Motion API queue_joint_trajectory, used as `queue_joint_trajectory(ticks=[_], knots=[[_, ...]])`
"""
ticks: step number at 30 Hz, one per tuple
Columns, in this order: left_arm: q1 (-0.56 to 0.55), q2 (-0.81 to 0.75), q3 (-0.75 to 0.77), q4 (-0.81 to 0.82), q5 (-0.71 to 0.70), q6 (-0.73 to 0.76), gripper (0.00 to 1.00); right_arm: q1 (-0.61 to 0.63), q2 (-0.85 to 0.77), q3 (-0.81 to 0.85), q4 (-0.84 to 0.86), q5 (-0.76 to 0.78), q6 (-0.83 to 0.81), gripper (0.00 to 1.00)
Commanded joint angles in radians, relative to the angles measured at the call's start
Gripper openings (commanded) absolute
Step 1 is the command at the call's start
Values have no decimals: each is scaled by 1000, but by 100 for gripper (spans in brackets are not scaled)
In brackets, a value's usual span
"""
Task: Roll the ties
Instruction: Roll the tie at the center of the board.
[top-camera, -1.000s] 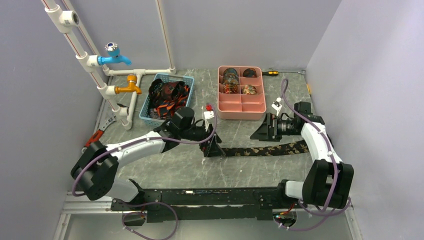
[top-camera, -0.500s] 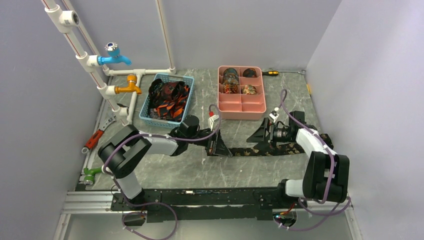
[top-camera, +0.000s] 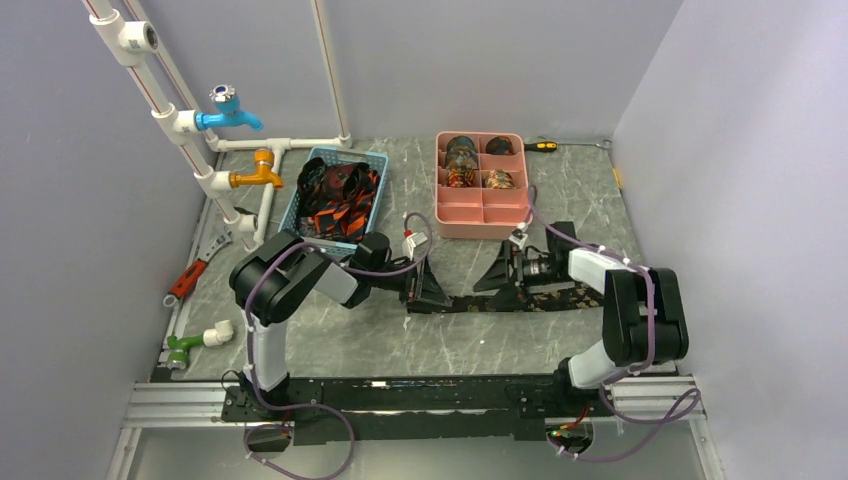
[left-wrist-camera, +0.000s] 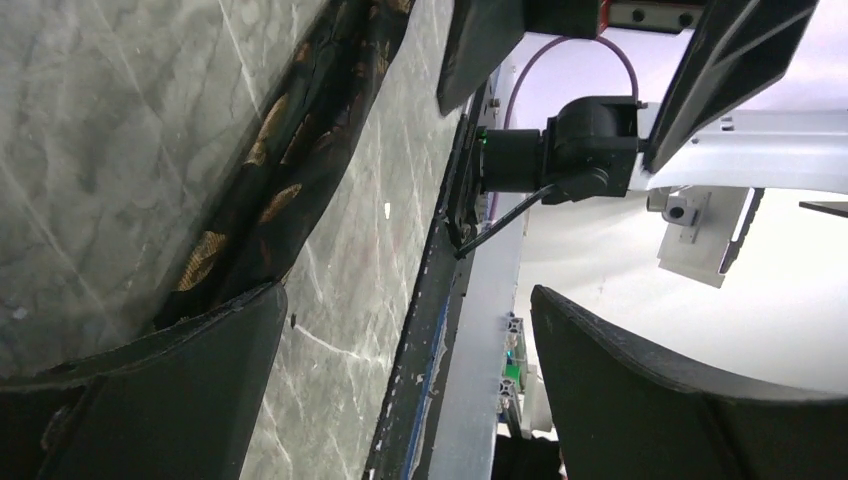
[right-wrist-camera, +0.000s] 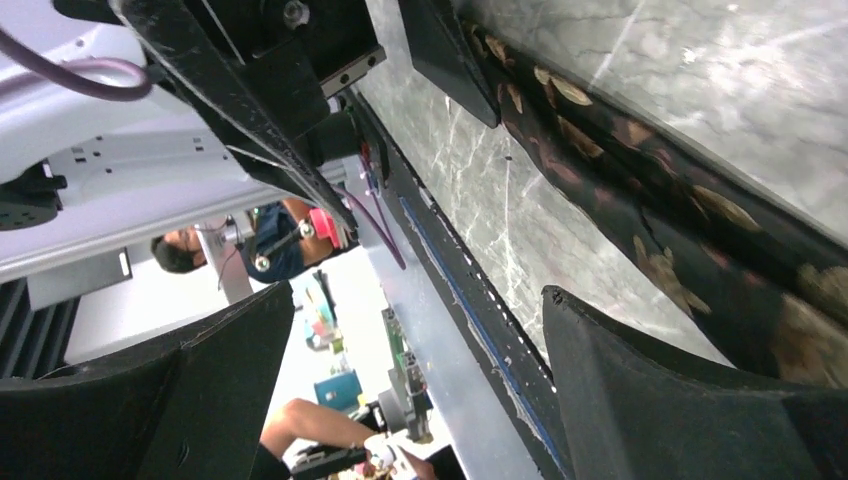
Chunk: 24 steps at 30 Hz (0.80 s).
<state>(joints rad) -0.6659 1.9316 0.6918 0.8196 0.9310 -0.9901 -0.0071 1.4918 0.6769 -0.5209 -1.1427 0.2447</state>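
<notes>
While the tie lies flat on the table, change: right gripper has slid left along it, toward left gripper.
Fingers: both pairs spread, holding nothing.
Meaning: rolling probably not started yet.

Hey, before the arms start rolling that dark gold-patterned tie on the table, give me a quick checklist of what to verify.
1. Dark gold-patterned fabric tie lies flat and unrolled on the table: ok.
2. Left gripper open: ok.
3. Right gripper open: ok.
4. Tie sits between the left fingers: not ok, it runs along one finger only.
5. Pink plastic tray has a free compartment: ok.
</notes>
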Motion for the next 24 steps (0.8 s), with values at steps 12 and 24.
queue_joint_trajectory(ticks=[12,24], knots=[[51,90,4,19,48,77,99,109,288,100,148,51,-24,68],[76,86,-13,-51,39,178,98,47,393,118,93,175,-162,60]])
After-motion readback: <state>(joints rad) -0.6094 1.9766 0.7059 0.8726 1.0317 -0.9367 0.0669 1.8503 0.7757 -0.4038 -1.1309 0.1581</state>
